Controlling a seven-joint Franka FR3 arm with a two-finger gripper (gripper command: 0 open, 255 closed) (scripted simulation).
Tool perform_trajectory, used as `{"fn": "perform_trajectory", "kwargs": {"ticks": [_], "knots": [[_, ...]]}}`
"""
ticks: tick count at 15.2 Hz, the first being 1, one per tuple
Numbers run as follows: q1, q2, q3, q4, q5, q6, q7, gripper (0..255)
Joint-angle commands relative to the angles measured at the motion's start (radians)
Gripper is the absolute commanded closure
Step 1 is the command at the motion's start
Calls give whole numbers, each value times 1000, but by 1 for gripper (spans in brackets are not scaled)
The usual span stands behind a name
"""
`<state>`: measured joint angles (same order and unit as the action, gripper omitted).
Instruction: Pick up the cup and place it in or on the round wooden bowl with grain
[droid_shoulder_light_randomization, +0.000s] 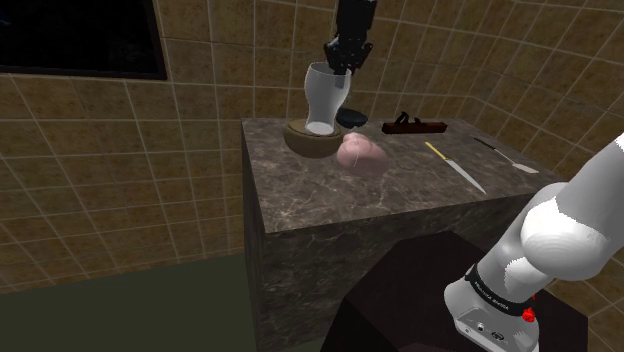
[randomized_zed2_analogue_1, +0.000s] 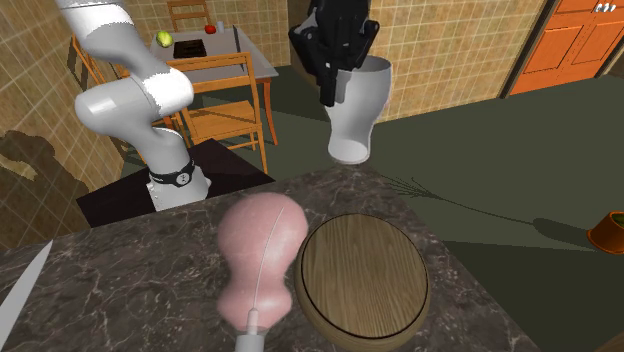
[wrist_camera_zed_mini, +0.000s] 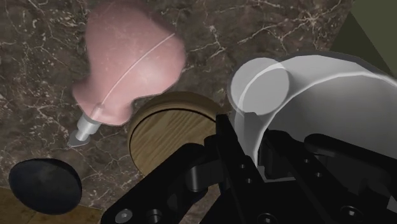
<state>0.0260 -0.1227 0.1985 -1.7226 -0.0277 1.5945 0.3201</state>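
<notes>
A white cup hangs upright in the air, its rim clasped by my black gripper, which is shut on the cup wall. Below it, a round wooden bowl with a visible grain sits at the far left of the marble counter. In the second exterior view the cup and gripper float well above the bowl. In the wrist view one finger is outside the cup and one inside, around the cup's wall. The bowl lies beneath, partly hidden by the hand.
A pink bulb-shaped object lies right beside the bowl, with a black round item behind it. A knife, a dark red object and another utensil lie further along the marble counter. A tiled wall stands behind.
</notes>
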Motion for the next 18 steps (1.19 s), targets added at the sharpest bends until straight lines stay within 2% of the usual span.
{"fn": "perform_trajectory", "kwargs": {"ticks": [1, 8, 12, 18], "knots": [[-14, 47, -16, 70, -11, -23, -30, 255], [-66, 255, -68, 386, -43, -127, -142, 255], [-92, 428, -91, 665, -59, -230, -205, 255], [-100, 373, -92, 499, -52, -119, -202, 255]]}}
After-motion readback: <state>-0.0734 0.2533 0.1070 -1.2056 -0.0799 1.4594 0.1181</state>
